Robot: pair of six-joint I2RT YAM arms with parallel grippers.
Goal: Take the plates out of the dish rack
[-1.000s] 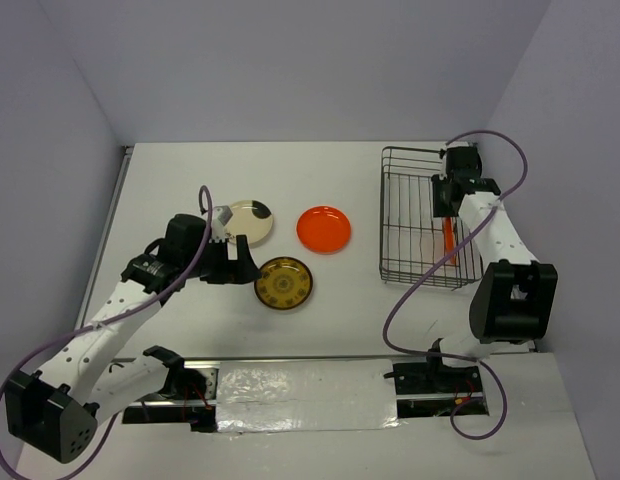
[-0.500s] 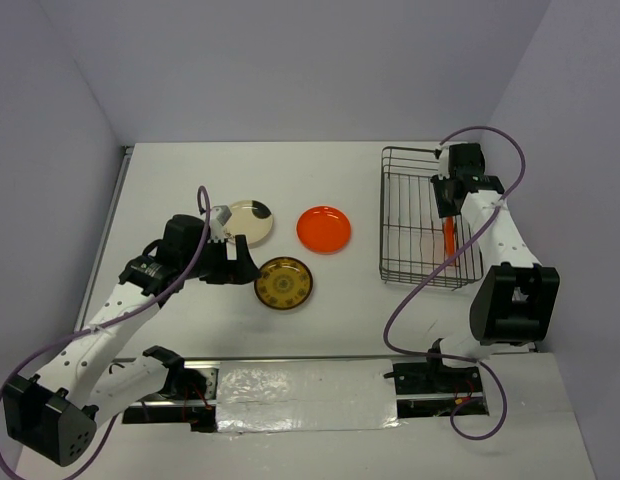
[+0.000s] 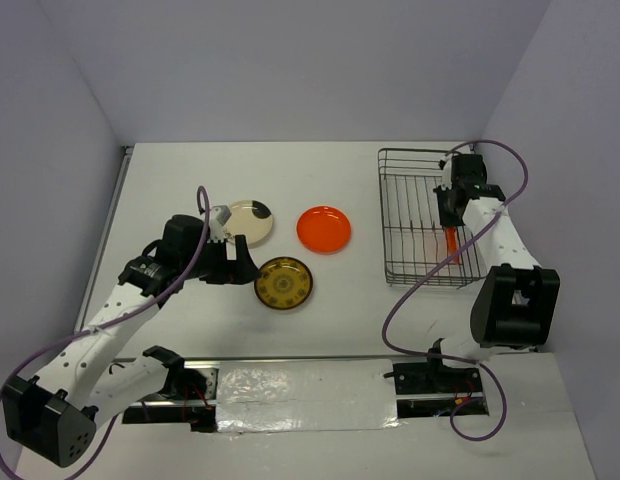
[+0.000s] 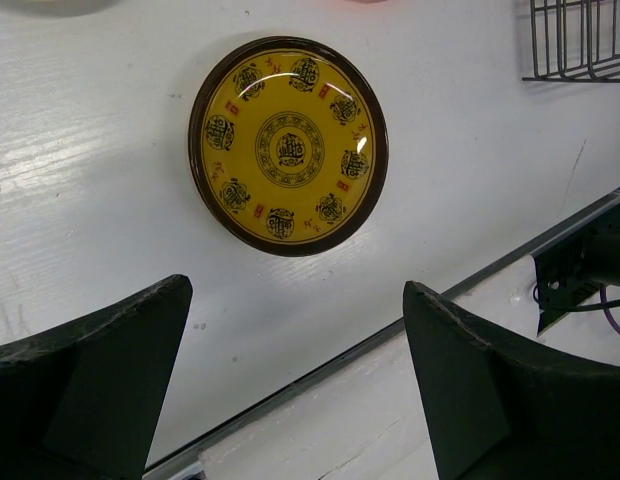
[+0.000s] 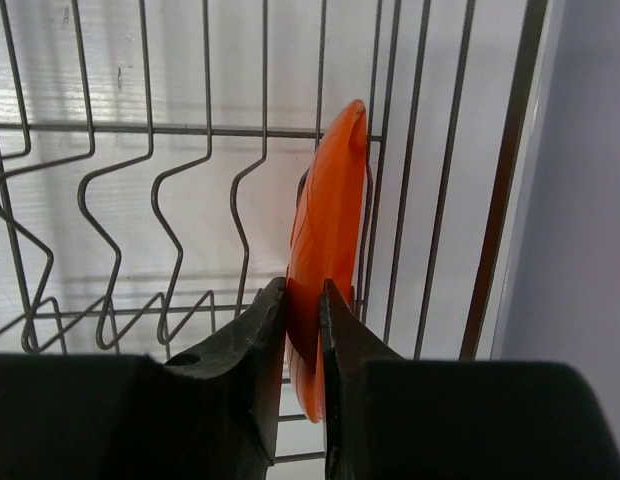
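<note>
The dark wire dish rack stands at the right. An orange-red plate stands on edge inside it, also seen from above. My right gripper is shut on this plate's rim, over the rack. On the table lie a cream plate with a dark spot, a second orange-red plate and an amber-yellow patterned plate, which shows whole in the left wrist view. My left gripper is open and empty, just left of the amber plate.
The rack's bent wire dividers stand left of the held plate, and its side bars are close on the right. A grey wall rises right of the rack. A taped strip runs along the near table edge.
The rack's near end has shifted right, and the orange-red plate in it moved a little. The left arm has not moved.
</note>
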